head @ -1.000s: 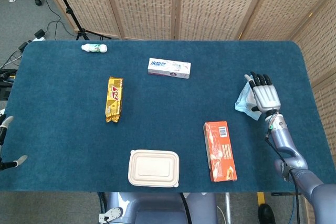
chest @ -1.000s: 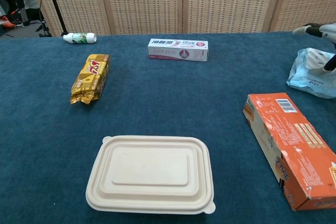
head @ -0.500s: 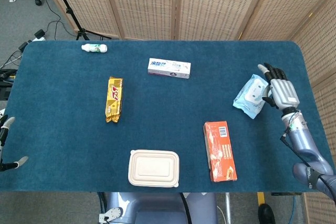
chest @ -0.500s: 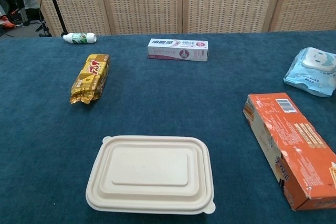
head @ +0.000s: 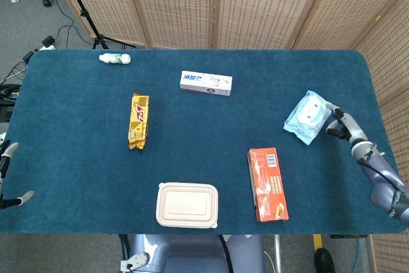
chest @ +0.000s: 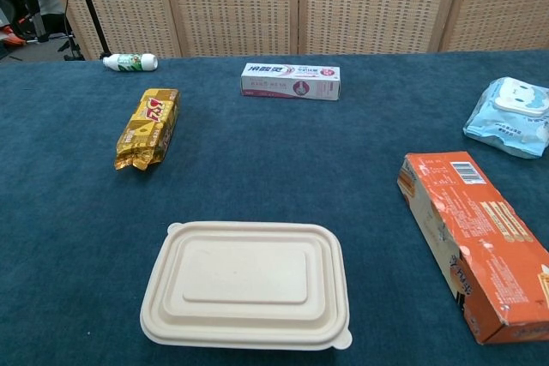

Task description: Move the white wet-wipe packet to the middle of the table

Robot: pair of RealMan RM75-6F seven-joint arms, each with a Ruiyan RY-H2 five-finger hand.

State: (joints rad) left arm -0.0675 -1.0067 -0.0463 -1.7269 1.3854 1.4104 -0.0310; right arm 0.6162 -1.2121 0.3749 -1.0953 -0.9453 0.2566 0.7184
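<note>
The white and pale-blue wet-wipe packet lies flat near the table's right edge, also seen at the right border of the chest view as the packet. My right hand is just right of it in the head view, turned edge-on, fingers apart and holding nothing; whether a fingertip touches the packet's edge is unclear. Only the fingertips of my left hand show at the far left border, spread apart over the table's left edge. The chest view shows neither hand.
An orange carton lies in front of the packet. A beige lidded food box sits at the front centre, a toothpaste box at the back centre, a yellow snack bag to the left, and a small bottle at the back left.
My right hand has come off the top of the packet and drawn back to the right, turning edge-on. The packet now lies uncovered. The left hand has barely moved.
</note>
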